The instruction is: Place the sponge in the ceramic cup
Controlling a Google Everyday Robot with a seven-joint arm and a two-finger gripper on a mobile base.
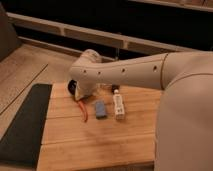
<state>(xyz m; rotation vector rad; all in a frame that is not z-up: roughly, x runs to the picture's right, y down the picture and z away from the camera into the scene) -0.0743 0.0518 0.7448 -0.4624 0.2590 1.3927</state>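
Blue sponge (100, 109), near claw hidden behind arm (125, 72)

Matt sponge (100, 109) — grained wooden board (100, 145), smooth plastic arm (130, 72).

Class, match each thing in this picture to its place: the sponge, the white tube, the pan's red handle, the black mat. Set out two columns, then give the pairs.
Things
1. sponge
2. white tube
3. red handle
4. black mat

Places
a. beside the wooden board, on the picture's left
b. between the handle and the tube
c. just right of the sponge in the picture
d. just left of the sponge, leading from the pan

Pairs: 1-b, 2-c, 3-d, 4-a.

The gripper hangs at the arm's end by the pan, away from the sponge.
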